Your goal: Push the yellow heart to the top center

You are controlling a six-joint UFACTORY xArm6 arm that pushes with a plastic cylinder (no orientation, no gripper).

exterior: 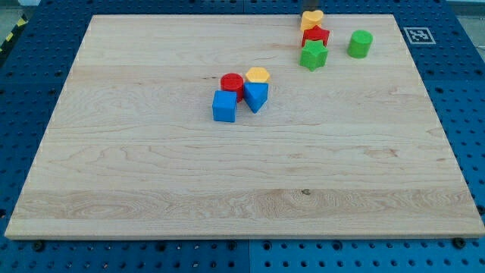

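Observation:
The yellow heart (311, 19) lies at the board's top edge, right of centre. My tip (309, 9) shows as a short dark stub at the view's top, right against the heart's upper side. A red block (315, 36) touches the heart from below. A green star (313, 55) sits just under the red block. A green cylinder (360, 43) stands apart to their right.
Near the board's middle is a tight cluster: a red cylinder (232, 83), a yellow hexagon (258, 74), a blue cube (224, 106) and a blue wedge-like block (256, 96). A black-and-white marker (418, 35) lies off the wooden board (151, 182) at the top right.

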